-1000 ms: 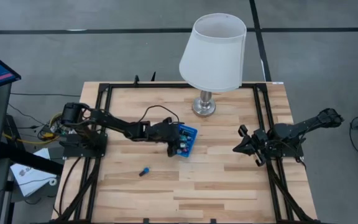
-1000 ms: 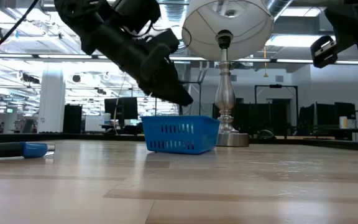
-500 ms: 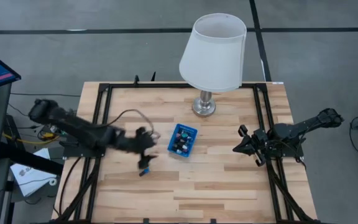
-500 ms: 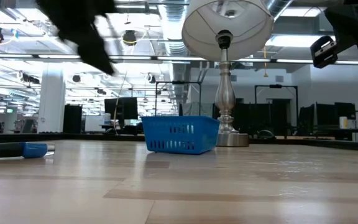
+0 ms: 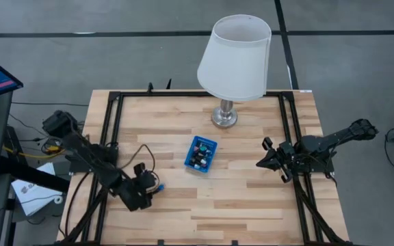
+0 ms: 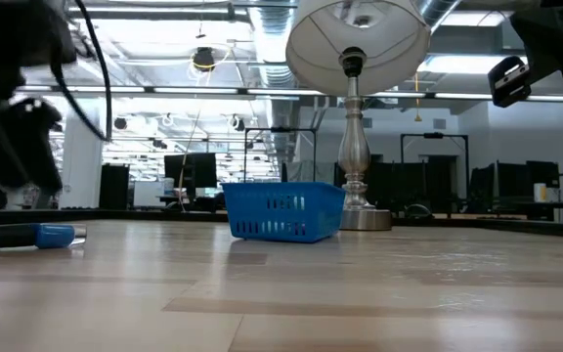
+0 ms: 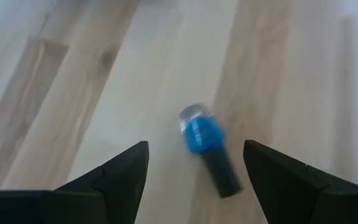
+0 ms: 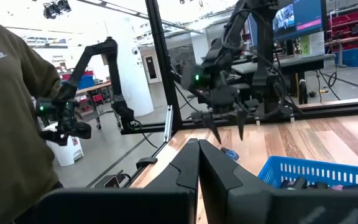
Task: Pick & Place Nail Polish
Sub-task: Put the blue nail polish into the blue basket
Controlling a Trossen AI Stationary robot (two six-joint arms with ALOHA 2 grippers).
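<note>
A blue nail polish bottle with a dark cap lies on its side on the table at the near left; it also shows in the high view and the low view. My left gripper is open and hangs just above it, one finger on either side, touching nothing. Several more bottles lie in the small blue basket at mid-table. My right gripper is shut and empty, above the table's right side.
A lamp with a white shade stands on its metal foot at the far middle, behind the basket. Black frame rails run along the table's edges. A person stands beyond the table's near side.
My left gripper has left the space over the blue basket, swung toward the table's near left and come down over the lone blue bottle. The basket and the bottle have stayed where they were.
</note>
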